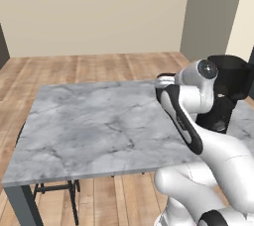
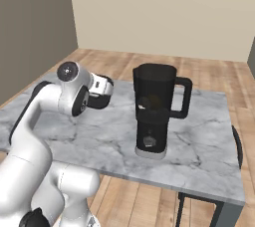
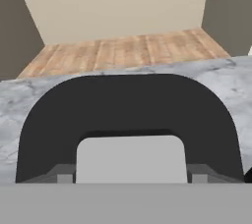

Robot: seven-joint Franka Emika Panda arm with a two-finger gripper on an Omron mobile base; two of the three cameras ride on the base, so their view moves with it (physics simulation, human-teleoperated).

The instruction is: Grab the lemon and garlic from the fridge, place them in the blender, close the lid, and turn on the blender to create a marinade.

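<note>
Blender stands upright on the grey marble tabletop, its black jug open at the top with the side handle turned to the right. Through the dark jug wall a few small light shapes show; what they are I cannot tell. In the hand view the lid, black with a light grey square knob, sits just in front of the camera, between the claw fingers, which grasp the knob from both sides.
</note>
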